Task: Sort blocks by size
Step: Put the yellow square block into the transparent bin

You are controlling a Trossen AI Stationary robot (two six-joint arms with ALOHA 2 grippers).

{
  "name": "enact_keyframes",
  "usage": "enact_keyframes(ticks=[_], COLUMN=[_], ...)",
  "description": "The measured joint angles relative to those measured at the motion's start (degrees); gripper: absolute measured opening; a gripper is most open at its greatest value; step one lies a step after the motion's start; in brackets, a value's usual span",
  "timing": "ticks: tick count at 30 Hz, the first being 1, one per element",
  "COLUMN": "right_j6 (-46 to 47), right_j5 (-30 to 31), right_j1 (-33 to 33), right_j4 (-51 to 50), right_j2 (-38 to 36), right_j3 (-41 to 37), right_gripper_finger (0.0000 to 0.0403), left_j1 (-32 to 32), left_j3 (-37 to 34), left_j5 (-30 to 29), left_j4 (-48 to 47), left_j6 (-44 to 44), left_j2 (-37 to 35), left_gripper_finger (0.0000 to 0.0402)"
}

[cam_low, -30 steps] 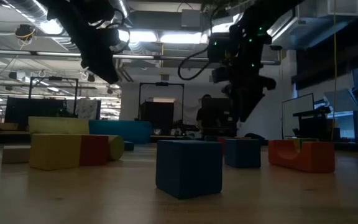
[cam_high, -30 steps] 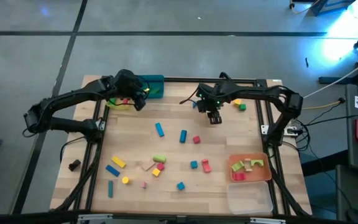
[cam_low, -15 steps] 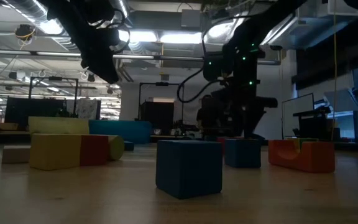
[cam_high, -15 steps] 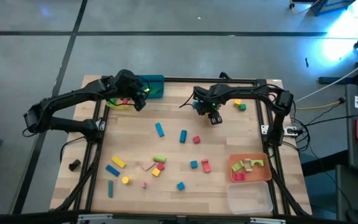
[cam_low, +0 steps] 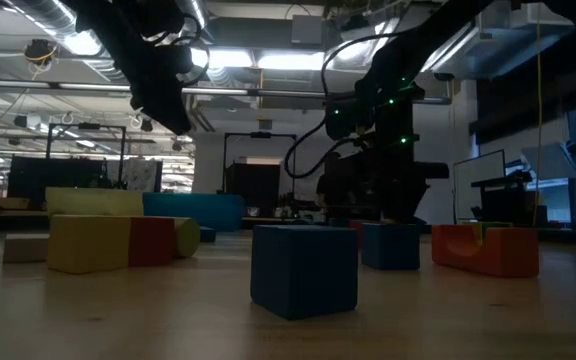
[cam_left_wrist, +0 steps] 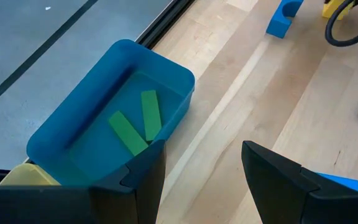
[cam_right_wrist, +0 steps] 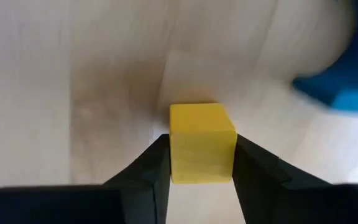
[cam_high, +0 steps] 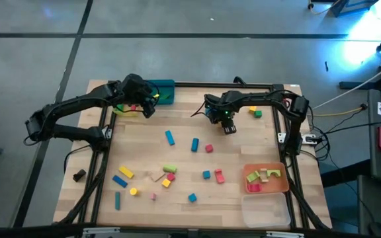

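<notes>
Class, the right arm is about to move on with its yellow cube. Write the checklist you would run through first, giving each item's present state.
1. Yellow cube between the right gripper fingers, touching both: ok.
2. Cube lifted clear of the table: not yet.
3. Orange tray has bare floor for another block: ok.
4. Left gripper open, holding nothing, waiting by the blue tray, out of the way: ok.
5. No loose blocks lie between the cube and the orange tray: ok.

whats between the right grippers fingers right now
A yellow cube sits between the right gripper's fingers, which press on its two sides. The right wrist view shows it, with bare wood table beyond.
</notes>
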Motion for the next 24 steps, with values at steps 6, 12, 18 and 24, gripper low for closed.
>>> enact_keyframes(ticks=[6,12,18,24], right_j6=[9.2,13.8,26.5,45.8], right_j5=[-6.1,-10.2,-10.9,-10.3], right_j1=[1.8,9.3,19.8,33.5], right_j4=[-14.0,-23.5,-28.3,-29.0], right_j2=[-0.1,-2.3,-6.3,-9.2], right_j3=[4.6,10.6,15.0,15.7], right_gripper_finger=[0.0134,0.0134,0.0134,0.0135], left_j1=[0.0,-1.3,-5.1,-10.4], left_j3=[0.0,0.0,0.0,0.0], left_j5=[0.0,0.1,0.4,0.5], left_j4=[0.9,4.2,6.9,8.9], left_j6=[0.0,0.0,0.0,-0.2], left_j2=[0.0,0.1,0.8,1.0], left_gripper_finger=[0.0196,0.0196,0.0196,0.0196])
